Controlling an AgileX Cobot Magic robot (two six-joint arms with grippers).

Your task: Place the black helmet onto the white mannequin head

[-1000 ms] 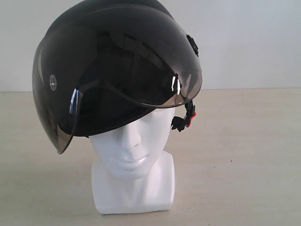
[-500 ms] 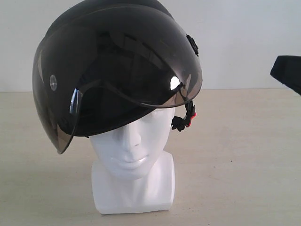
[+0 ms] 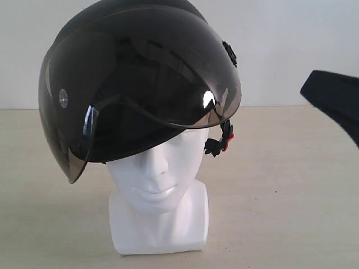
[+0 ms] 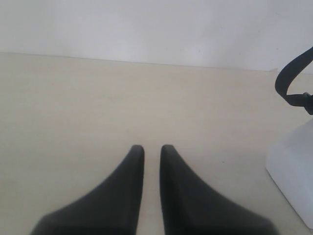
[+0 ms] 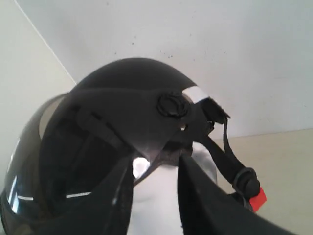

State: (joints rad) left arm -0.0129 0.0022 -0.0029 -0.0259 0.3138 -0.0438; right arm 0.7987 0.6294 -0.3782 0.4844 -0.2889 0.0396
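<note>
The black helmet [image 3: 140, 73] sits tilted on the white mannequin head [image 3: 160, 196], its smoky visor [image 3: 73, 112] hanging low on one side and the face showing below. The red buckle [image 3: 227, 140] dangles beside the cheek. My right gripper [image 3: 322, 95] hovers to the right of the helmet, apart from it. Seen from the right wrist, that gripper [image 5: 156, 164] is open and empty, with the helmet [image 5: 132, 98] and head [image 5: 156, 205] just beyond. My left gripper [image 4: 152, 149] is low over the table, fingers nearly together and empty, beside the head's base [image 4: 293, 181].
A pale beige table [image 3: 291, 196] runs back to a white wall [image 3: 291, 45]. The chin strap [image 4: 288, 81] loops above the base in the left wrist view.
My right gripper has come into the exterior view from the right edge and moved left toward the helmet. Helmet and head have not shifted.
</note>
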